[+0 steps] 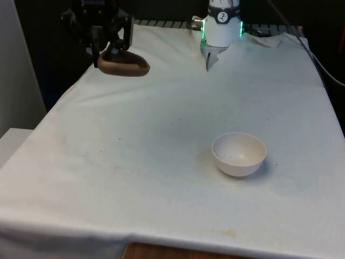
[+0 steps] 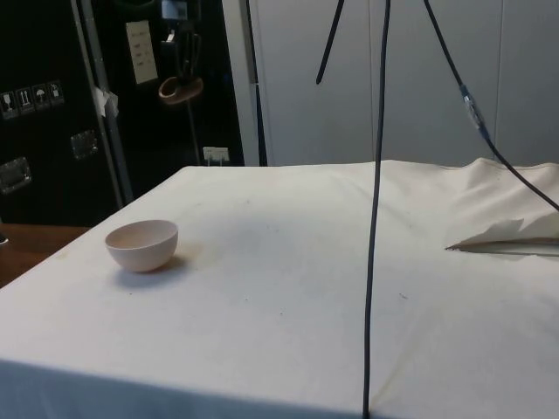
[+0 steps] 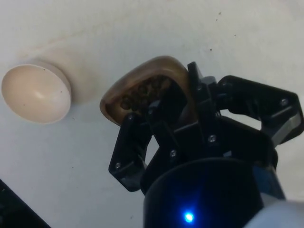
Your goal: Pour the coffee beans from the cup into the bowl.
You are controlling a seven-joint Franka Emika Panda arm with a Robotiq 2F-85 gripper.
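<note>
Held high near the front view's left, toward 10 o'clock of the table [image 1: 161, 108] seen from the front: a brown cup [image 1: 123, 65] clamped in the black gripper [image 1: 110, 46], well clear of the white cloth. Fingers closed narrow onto the cup's rim, one inside and one outside by the look of the wrist view, where the gripper [image 3: 161, 123] pinches the cup [image 3: 142, 88] at its wall. Probably carried this high to clear the table and leave room for a tilt later. Coffee beans [image 3: 142, 90] visible as dark lumps inside, not yet spilled.

Orientation of the cup: mouth roughly upward and seemingly level in the front view, long axis running across, from 9 to 3 o'clock, so the oval shape lies broadside to the front camera. In the side view, cup [image 2: 180, 88] hanging against the dark cabinets, far above and behind the table edge.

Further right, at about 5 o'clock of the table's middle in the front view: a white bowl [image 1: 239, 154], upright, open mouth up, inside bare apart from a few specks. Well apart from the cup, on the opposite side of the table. In the side view, bowl [image 2: 141, 244] resting near the close-left corner; in the wrist view, bowl [image 3: 35, 92] off to one side of the cup, not beneath it. Judged stage: transport toward the bowl, pour not begun.
</note>
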